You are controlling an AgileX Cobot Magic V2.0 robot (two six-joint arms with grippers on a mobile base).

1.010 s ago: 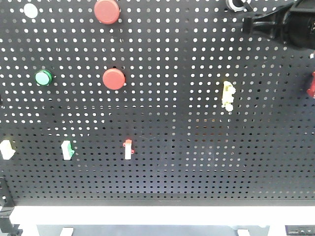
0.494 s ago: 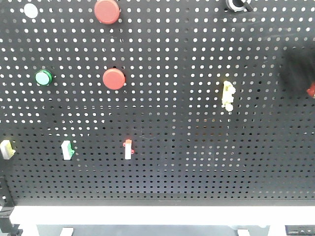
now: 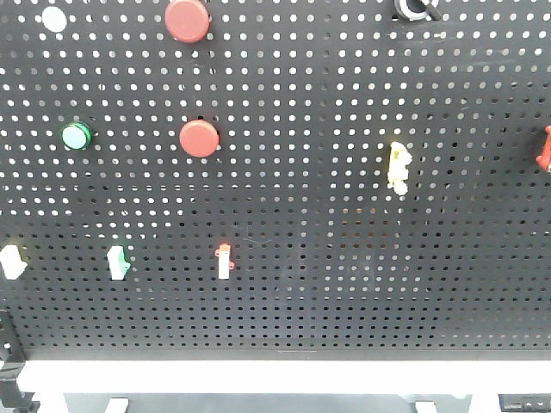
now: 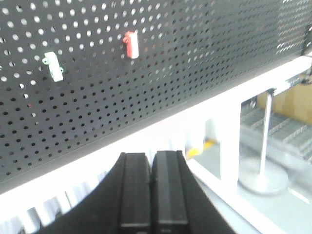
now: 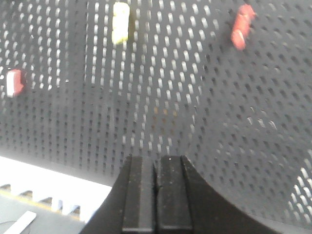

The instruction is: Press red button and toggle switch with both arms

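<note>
— What does the front view give you?

— A black pegboard (image 3: pixel 344 215) fills it. Two red buttons: one at the top edge (image 3: pixel 187 19), one lower down (image 3: pixel 199 138), with a green button (image 3: pixel 76 135) off to its left. Along the lower row sit a white switch (image 3: pixel 11 261) at the far left, a green-and-white switch (image 3: pixel 117 262), and a small red-and-white toggle switch (image 3: pixel 224 260). A yellow-white switch (image 3: pixel 398 167) is out to the right, and a red part (image 3: pixel 546 149) is cut off by the right edge. Neither arm shows here.

— And the left wrist camera?

— The left gripper (image 4: pixel 151 195) sits at the bottom of the picture, its jaws pressed together with nothing between them. It hangs below the board's lower edge, well apart from the red-and-white toggle switch (image 4: pixel 130 44) and the green-and-white switch (image 4: pixel 53 66) up on the pegboard (image 4: pixel 195 58). A white frame (image 4: pixel 229 146) runs underneath.

— The right wrist?

— Blurry. The right gripper (image 5: pixel 156 195) also has its jaws closed flat against each other, empty. Above it on the pegboard (image 5: pixel 161 112) are the yellow-white switch (image 5: pixel 120 22), a red part (image 5: pixel 242 27) to the upper right, and the red-and-white toggle (image 5: pixel 14 82) at the left edge. It touches none of them.
</note>
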